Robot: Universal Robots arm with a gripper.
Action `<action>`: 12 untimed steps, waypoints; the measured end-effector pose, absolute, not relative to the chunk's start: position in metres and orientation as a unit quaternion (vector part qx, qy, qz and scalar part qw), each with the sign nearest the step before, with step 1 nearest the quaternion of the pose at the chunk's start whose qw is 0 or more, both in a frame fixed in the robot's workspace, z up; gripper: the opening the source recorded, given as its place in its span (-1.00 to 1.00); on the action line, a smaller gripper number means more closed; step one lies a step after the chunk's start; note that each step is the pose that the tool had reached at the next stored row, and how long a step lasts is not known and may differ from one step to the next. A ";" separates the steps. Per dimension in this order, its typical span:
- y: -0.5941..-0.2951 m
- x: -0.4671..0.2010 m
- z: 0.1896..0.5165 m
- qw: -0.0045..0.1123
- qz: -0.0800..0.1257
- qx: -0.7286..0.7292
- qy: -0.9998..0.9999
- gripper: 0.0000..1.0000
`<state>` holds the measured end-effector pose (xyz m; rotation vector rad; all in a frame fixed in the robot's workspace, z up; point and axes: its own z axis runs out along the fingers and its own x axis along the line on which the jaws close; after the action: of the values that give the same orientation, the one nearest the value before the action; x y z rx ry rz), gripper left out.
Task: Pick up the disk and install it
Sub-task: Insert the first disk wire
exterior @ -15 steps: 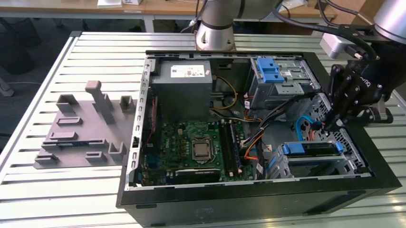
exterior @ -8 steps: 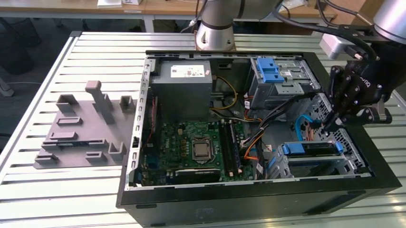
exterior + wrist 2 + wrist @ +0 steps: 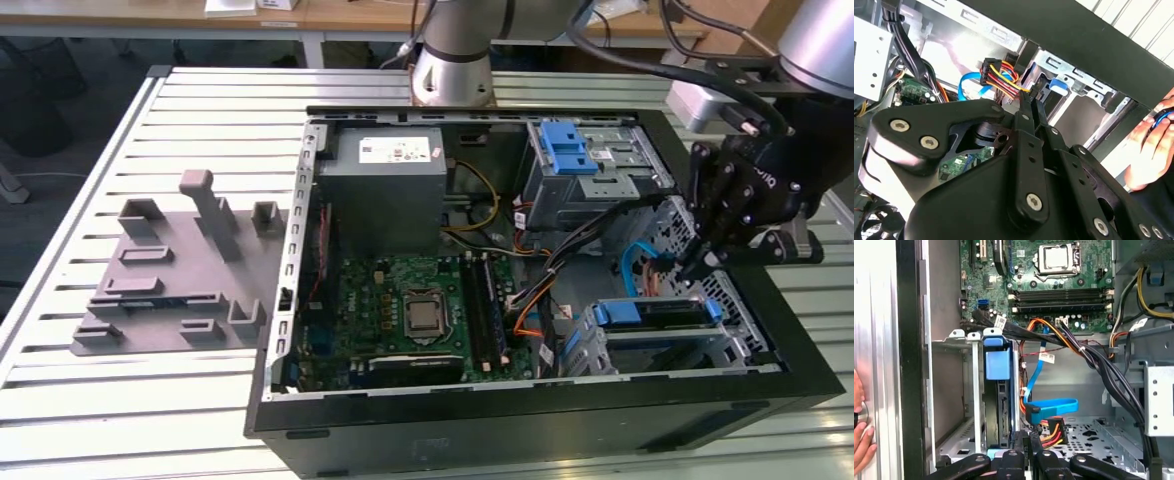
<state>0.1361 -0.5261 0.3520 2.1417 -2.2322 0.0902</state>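
You had the tool [image 3: 697,268], narrowed to nearly closed on what was most likely a cable plug, poised just at one o'clock of the disk [image 3: 650,313], which sat in its bay at the case's [image 3: 534,425] four-o'clock corner, so seating looked underway, calling for gentle pressing.

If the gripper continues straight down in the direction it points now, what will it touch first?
Most likely the disk in its blue carrier, seated in the drive cage: the gripper points down just above it. Depth is unclear, so it might touch the blue cable beside it first.
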 end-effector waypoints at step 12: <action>-0.537 0.133 0.349 0.023 0.029 0.695 -0.718 -0.67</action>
<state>0.1329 -0.5372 0.3486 2.1508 -2.2248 0.0913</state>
